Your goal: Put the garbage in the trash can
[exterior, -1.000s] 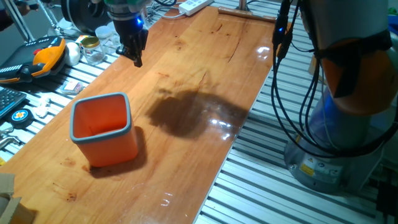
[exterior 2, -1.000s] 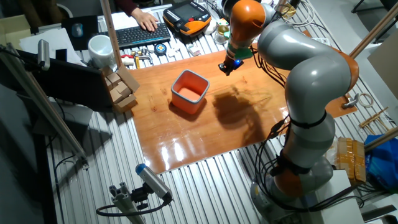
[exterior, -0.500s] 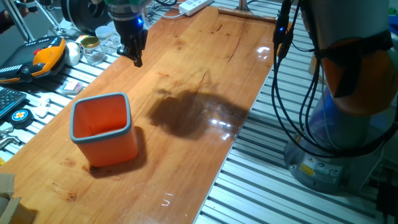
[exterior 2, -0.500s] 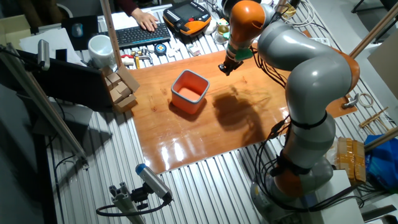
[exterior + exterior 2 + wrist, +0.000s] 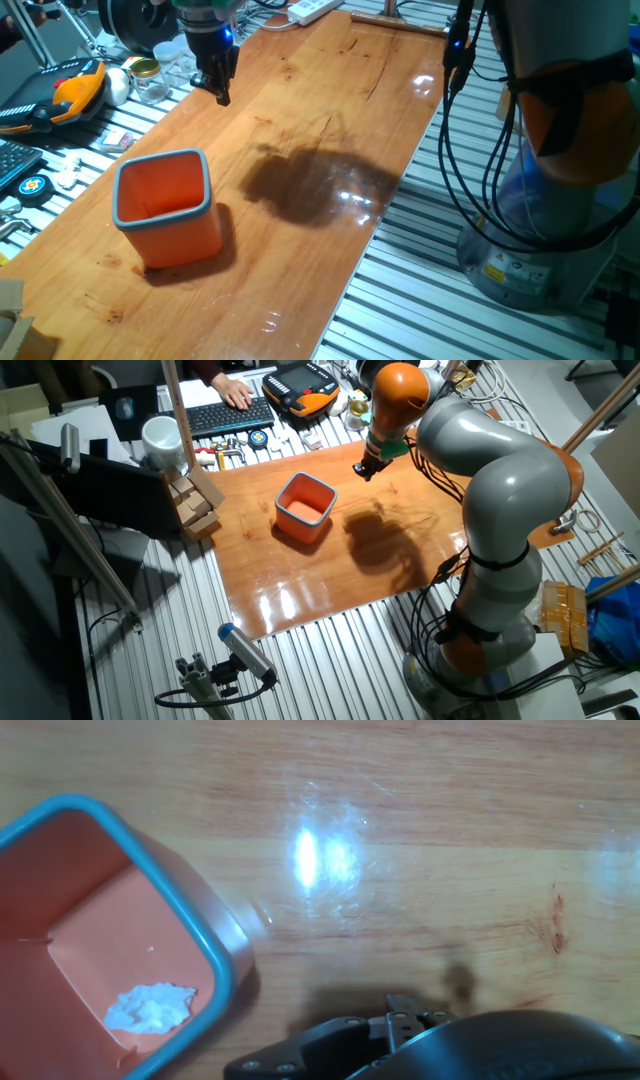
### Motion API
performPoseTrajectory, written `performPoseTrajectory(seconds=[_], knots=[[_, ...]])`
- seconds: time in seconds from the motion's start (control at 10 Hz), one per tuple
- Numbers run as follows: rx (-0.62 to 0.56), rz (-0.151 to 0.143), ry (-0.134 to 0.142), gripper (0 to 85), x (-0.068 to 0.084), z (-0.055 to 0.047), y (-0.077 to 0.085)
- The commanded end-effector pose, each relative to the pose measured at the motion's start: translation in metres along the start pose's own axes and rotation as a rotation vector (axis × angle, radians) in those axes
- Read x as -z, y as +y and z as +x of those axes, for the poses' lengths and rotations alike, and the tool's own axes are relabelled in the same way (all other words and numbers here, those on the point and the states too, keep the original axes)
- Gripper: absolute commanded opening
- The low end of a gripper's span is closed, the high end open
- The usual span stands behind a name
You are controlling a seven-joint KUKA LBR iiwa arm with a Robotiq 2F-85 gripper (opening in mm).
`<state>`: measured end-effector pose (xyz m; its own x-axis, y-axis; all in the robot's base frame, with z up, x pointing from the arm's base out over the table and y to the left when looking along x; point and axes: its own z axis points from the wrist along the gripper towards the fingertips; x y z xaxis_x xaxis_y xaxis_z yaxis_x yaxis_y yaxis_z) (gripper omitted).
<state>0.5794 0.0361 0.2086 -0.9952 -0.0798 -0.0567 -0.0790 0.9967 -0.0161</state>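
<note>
One fixed view sits low and close at a corner of the table (image 5: 330,120), looking along its length toward the cluttered far end, arm base at right. The other fixed view is high and farther back, looking down from the arm base's side across the whole table (image 5: 300,575) and arm. Both share the trash can (image 5: 167,208) (image 5: 305,507). Hand view points straight down, very near, catching the trash can (image 5: 120,980) at lower left.
</note>
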Motion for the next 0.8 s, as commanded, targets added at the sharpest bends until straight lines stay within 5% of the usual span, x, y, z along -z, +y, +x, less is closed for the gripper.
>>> performPoseTrajectory(seconds=[0.0, 0.2, 0.7], knots=[[0.006, -0.001, 0.004, 0.0, 0.0, 0.0, -0.001], [0.018, 0.006, -0.005, 0.0, -0.004, 0.002, -0.007], [0.033, -0.016, 0.042, 0.0, 0.004, 0.007, -0.013]])
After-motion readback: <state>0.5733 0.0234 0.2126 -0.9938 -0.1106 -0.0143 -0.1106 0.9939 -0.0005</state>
